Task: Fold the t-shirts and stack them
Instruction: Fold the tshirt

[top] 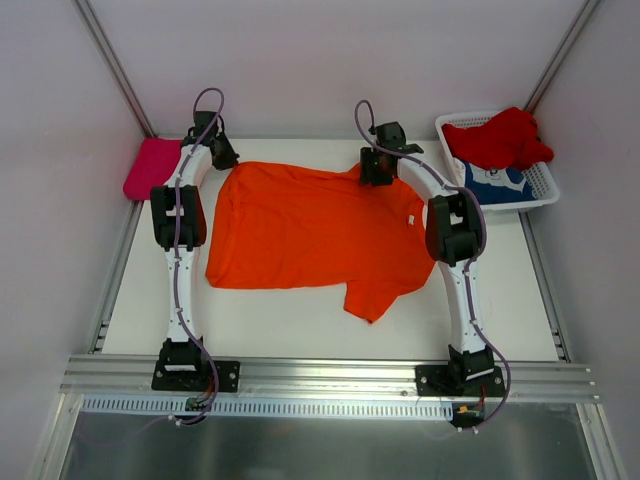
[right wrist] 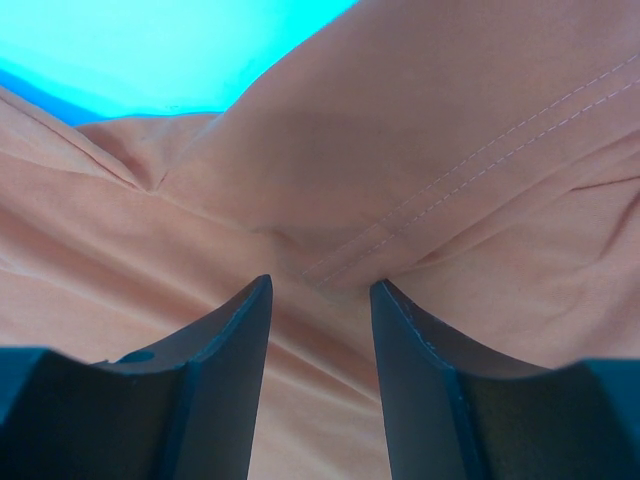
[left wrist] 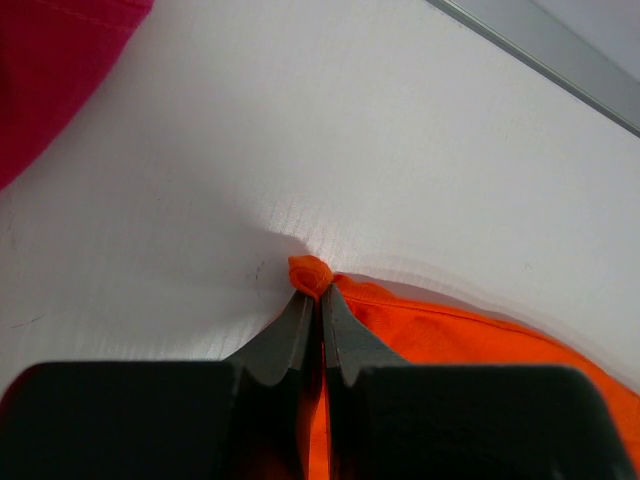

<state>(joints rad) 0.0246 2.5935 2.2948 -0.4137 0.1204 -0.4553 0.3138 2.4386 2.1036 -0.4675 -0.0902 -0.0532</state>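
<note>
The orange t-shirt (top: pixel 310 235) lies spread flat on the white table. My left gripper (top: pixel 224 155) sits at its far left corner, shut on a pinch of orange cloth (left wrist: pixel 312 272). My right gripper (top: pixel 376 170) is at the shirt's far right edge, partly open, with its fingers (right wrist: pixel 240 330) at the cloth near a stitched hem (right wrist: pixel 420 225). The folded magenta-pink t-shirt (top: pixel 150 168) lies at the far left. The red t-shirt (top: pixel 500 138) and the blue t-shirt (top: pixel 495 183) with a white print lie in the basket.
The white lattice basket (top: pixel 545 185) stands at the far right corner. Metal frame rails (top: pixel 110 270) run along the table's left and right sides and the near edge. The pink shirt also shows in the left wrist view (left wrist: pixel 50 70), close to the gripper.
</note>
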